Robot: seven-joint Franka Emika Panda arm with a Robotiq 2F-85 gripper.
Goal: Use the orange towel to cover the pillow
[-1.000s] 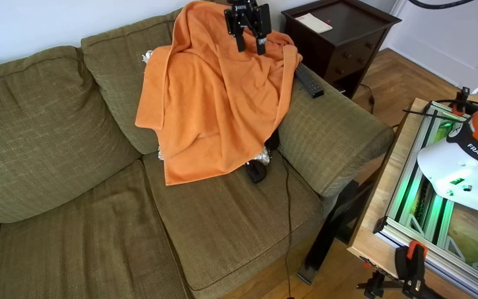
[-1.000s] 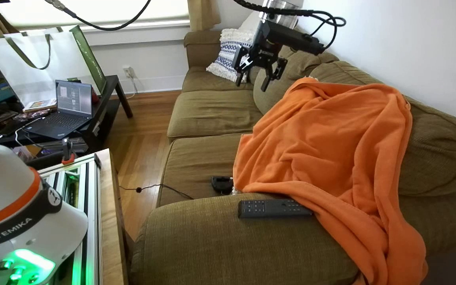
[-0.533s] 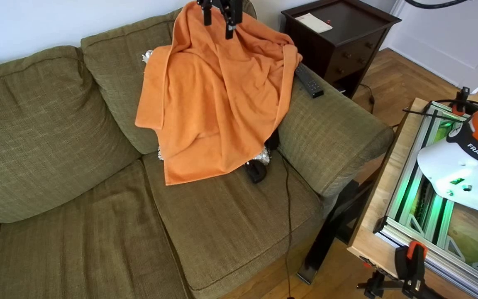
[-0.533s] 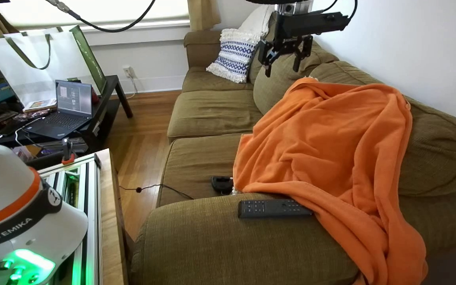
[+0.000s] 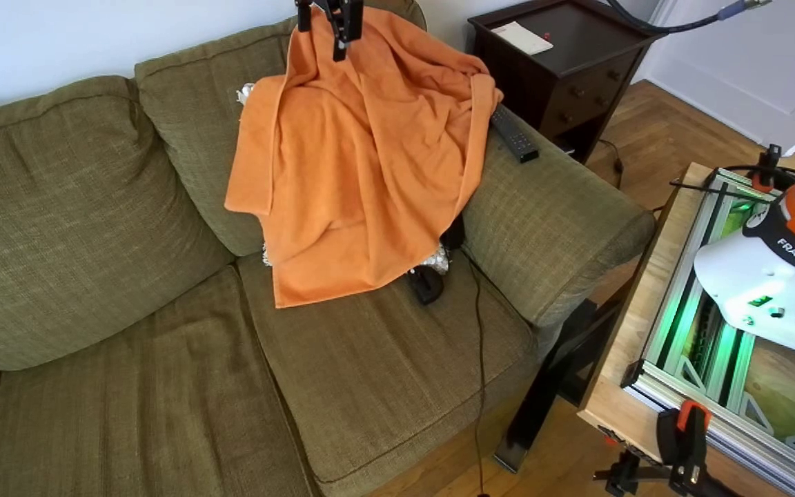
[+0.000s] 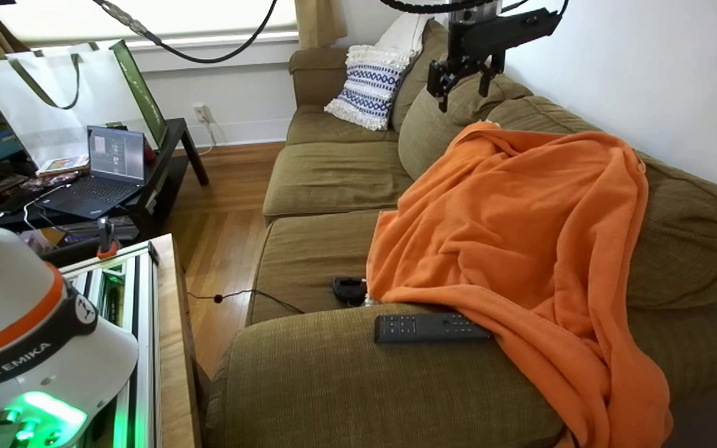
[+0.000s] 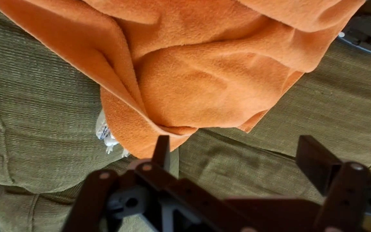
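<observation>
Your claw [image 7: 233, 146] gapes, released, low in the wrist view. The orange towel [image 7: 201, 77] mostly covers the throw pillow [image 7: 102, 129].

Open air above the orange towel [image 5: 356, 186], room to pass over the seat cushion [image 5: 121, 400] beside it, sofa back [image 5: 66, 228] and wall [image 5: 80, 34] blocking behind, remote [image 5: 513, 134] atop the armrest [image 5: 556, 214], cord [image 5: 482, 373] alongside.

Rumpled orange towel [image 5: 363, 166] over pillow [image 7: 102, 129]
</observation>
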